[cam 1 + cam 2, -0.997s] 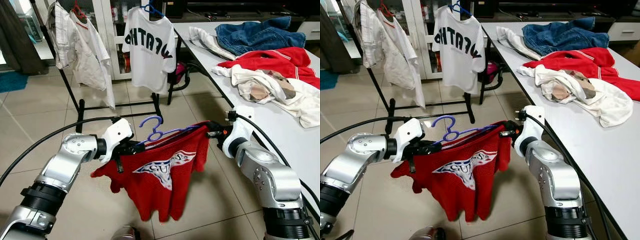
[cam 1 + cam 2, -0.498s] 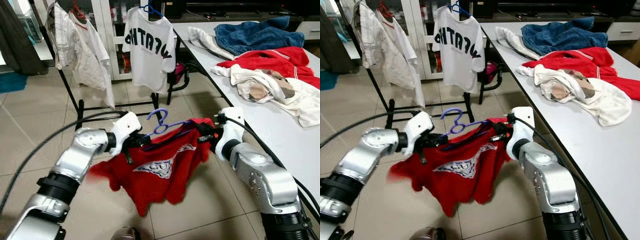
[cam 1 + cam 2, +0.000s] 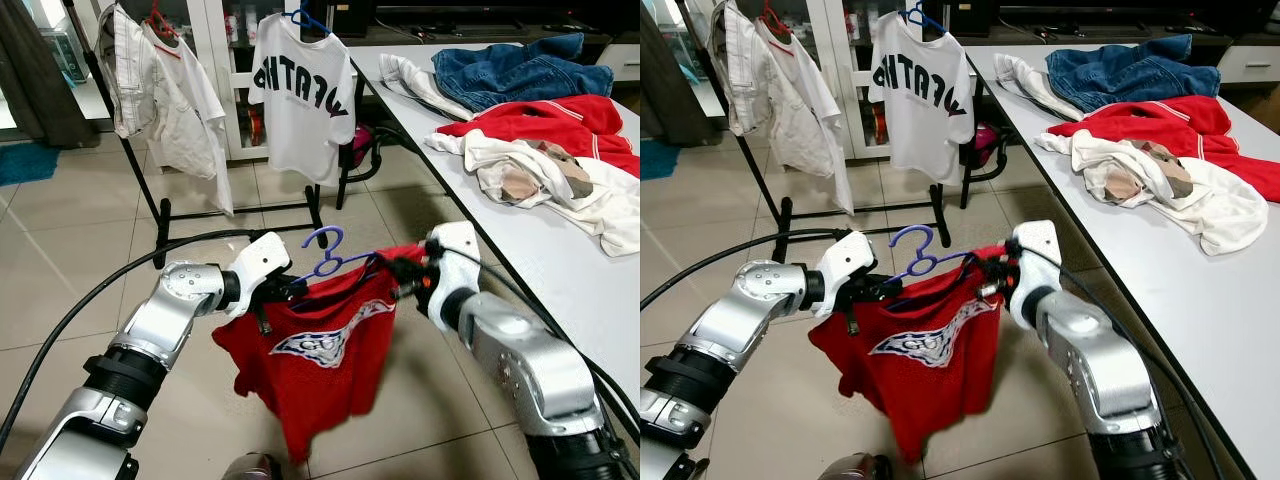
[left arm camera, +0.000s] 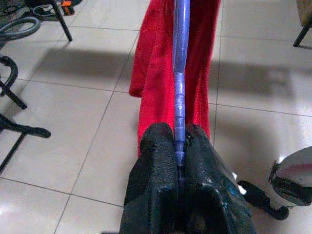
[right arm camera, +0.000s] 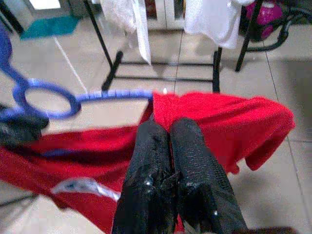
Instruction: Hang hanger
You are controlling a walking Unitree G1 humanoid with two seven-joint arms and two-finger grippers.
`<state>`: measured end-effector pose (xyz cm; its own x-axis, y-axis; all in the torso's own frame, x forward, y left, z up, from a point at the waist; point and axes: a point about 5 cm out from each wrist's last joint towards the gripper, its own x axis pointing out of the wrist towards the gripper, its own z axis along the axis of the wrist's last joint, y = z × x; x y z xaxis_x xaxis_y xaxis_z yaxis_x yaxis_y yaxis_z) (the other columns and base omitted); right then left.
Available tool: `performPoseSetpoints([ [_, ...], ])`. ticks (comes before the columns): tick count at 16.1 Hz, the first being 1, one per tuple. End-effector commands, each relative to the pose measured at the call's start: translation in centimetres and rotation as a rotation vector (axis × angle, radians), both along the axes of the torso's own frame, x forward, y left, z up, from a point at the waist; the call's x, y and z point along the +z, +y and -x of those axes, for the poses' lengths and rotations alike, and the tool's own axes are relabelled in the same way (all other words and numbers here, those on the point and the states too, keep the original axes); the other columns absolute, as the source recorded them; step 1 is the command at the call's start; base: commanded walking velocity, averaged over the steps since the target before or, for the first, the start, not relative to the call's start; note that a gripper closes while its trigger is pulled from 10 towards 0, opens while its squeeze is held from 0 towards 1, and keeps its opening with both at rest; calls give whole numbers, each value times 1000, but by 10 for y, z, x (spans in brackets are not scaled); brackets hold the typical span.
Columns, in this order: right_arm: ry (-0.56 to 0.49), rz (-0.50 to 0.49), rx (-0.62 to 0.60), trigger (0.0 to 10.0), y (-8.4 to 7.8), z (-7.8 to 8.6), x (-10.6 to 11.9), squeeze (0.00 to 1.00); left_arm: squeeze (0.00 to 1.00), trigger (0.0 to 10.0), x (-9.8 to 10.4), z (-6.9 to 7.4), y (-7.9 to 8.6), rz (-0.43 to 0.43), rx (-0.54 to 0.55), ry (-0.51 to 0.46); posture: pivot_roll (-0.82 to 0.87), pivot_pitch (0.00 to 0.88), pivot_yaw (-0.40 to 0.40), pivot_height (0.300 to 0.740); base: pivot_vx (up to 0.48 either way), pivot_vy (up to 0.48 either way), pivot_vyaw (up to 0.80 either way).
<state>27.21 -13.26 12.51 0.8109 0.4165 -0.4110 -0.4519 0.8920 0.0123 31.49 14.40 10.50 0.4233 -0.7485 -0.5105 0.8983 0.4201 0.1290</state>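
the left gripper [image 4: 179, 146] has its two black fingers pressed together on one end of the purple hanger [image 3: 335, 262], whose thin bar runs straight out from between them in the left wrist view. the right gripper [image 5: 168, 127] has its fingers closed side by side on the red shirt [image 3: 325, 355] at the hanger's other shoulder; whether the hanger's bar is also caught between them is hard to tell, since the red cloth covers that spot. between the two grippers the hanger is held roughly level in the air above the tiled floor [image 3: 60, 250], its hook pointing up, and the red shirt with a white and blue print hangs from it, draping down below both silver arms.

beyond the grippers stands a black clothes rack [image 3: 160, 215]. a white t-shirt with black letters [image 3: 300, 100] hangs on it from a blue hanger, and a pale white shirt [image 3: 175, 110] hangs further along toward the robot's left, on a red hanger. a black cable [image 3: 100, 290] curves over the floor by the left arm.

to the robot's right is a white desk [image 3: 560, 270]. near its far edge lie blue jeans [image 3: 520, 70], with a red garment [image 3: 545, 115] nearer, and a crumpled white garment [image 3: 560, 185] closest to the robot, all on the desk's far part.
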Motion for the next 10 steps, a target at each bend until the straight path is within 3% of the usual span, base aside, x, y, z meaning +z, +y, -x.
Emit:
performPoseSetpoints([
  [1,-7,17,19,10000,1,2,3,0,0,0,14,-9,1,1,7,-64,-21,0,11,740,0,0,0],
  [2,8,37,16,10000,-1,3,-1,1000,0,0,16,-10,2,4,12,-72,-21,0,11,740,0,0,0],
  [8,25,116,105,10000,-11,8,-6,1000,0,0,24,-12,7,25,-4,-105,-19,0,12,740,0,0,0],
  [10,-81,108,162,10000,-21,2,13,1000,0,0,25,-9,10,2,-77,-101,-20,0,10,740,0,0,0],
])
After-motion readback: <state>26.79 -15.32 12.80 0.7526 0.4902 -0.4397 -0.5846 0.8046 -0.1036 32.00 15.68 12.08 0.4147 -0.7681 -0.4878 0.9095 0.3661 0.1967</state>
